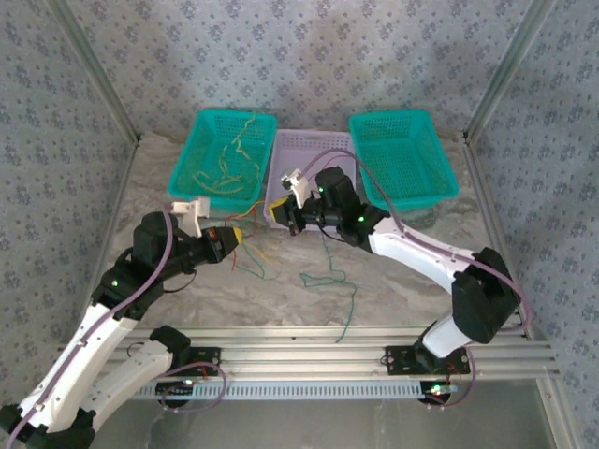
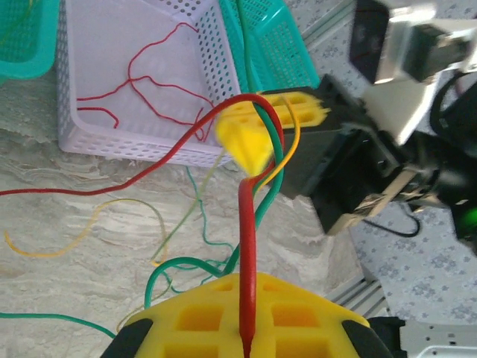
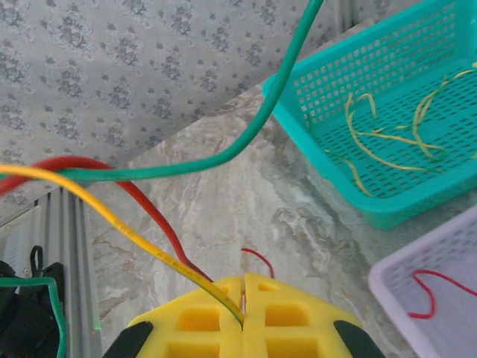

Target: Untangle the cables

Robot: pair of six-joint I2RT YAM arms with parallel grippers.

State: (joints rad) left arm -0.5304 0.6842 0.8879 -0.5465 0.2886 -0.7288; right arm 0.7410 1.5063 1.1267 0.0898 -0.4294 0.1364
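Red, yellow and green cables hang tangled between my two grippers above the table. My left gripper [image 2: 248, 298] is shut on the red cable [image 2: 246, 246], which rises to the right gripper's yellow fingers [image 2: 250, 138]. My right gripper [image 3: 243, 291] is shut on the yellow cable [image 3: 141, 227]. The red cable [image 3: 141, 198] passes beside its left finger and the green cable [image 3: 223, 156] crosses above. In the top view the left gripper [image 1: 240, 238] and right gripper [image 1: 279, 215] are close together, with loose green cable [image 1: 329, 279] trailing on the table.
A teal basket [image 1: 192, 150] at back left holds yellow cables. The lilac basket [image 1: 281, 154] in the middle holds red cables [image 2: 149, 82]. Another teal basket [image 1: 440, 159] stands at back right. A rail [image 1: 356, 360] runs along the near edge.
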